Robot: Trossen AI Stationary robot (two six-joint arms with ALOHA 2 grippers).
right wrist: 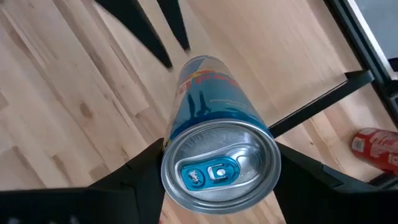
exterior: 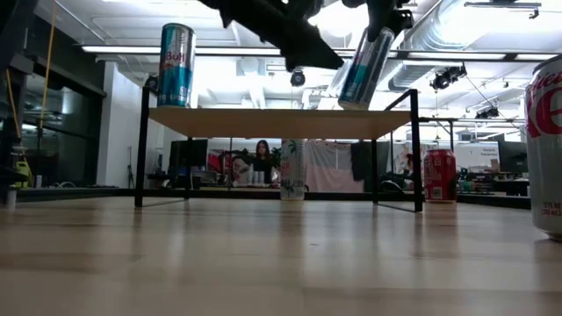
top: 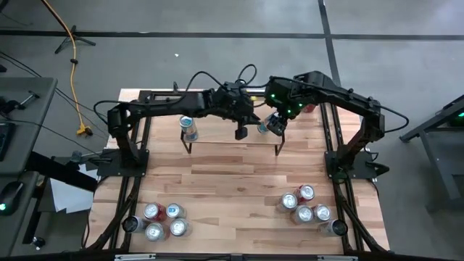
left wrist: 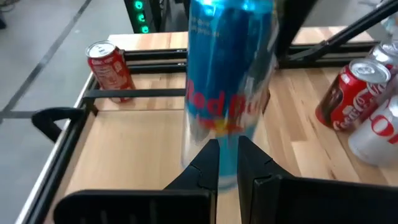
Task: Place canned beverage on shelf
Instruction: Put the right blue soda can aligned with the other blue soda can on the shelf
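Observation:
The shelf (exterior: 263,123) stands at the table's far middle, and one slim blue can (exterior: 176,66) stands upright on its left end. Over the shelf's right end my right gripper (right wrist: 217,169) is shut on a second slim blue can (exterior: 363,70), which tilts, its bottom rim just at the shelf top. My left gripper (left wrist: 227,158) reaches in from the left over the shelf's middle, fingers shut. Its tips (right wrist: 177,46) point at this can's lower part. My right gripper pinches the blue can near its top end (right wrist: 180,140) between its two fingers, one on each side of the wall. The fingers come from above, pointing steeply down. The can hangs tilted below them; I cannot tell whether its bottom rim (exterior: 351,105) touches the shelf top. My left gripper's shut tips stand close to the can's lower part (left wrist: 217,134); whether they touch it I cannot tell.
A red can (exterior: 439,175) stands on the table past the shelf's right end, and a white can (exterior: 292,171) stands under the shelf. Clusters of cans stand near the table's front edge, at the left (top: 163,221) and at the right (top: 308,206). Bare wood lies between the clusters.

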